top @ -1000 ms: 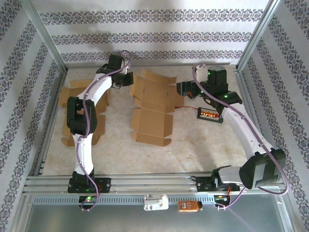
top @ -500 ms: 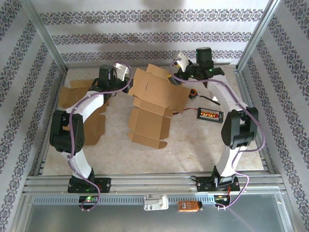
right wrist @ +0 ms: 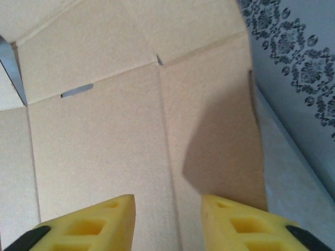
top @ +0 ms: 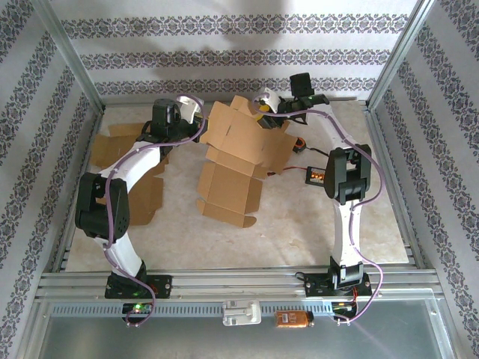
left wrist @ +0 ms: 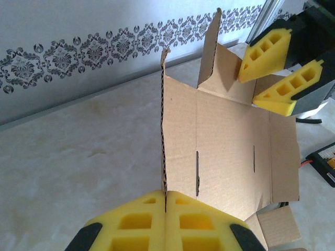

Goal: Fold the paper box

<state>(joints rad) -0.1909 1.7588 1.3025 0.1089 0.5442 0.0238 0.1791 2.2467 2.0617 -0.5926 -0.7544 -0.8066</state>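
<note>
Top external showed the unfolded cardboard box [top: 230,161] at the middle of the table [top: 299,224], its long axis running roughly 12 to 6 o'clock and its far end lifted. Left wrist revealed the left gripper [left wrist: 165,209] clamped on an upright flap edge. Right wrist showed the right gripper [right wrist: 167,219] with fingers apart, facing a panel.

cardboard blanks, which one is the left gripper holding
The middle blank: its far half is raised off the table, and the left gripper is shut on its edge. The other blanks lie flat at the left side.
</note>
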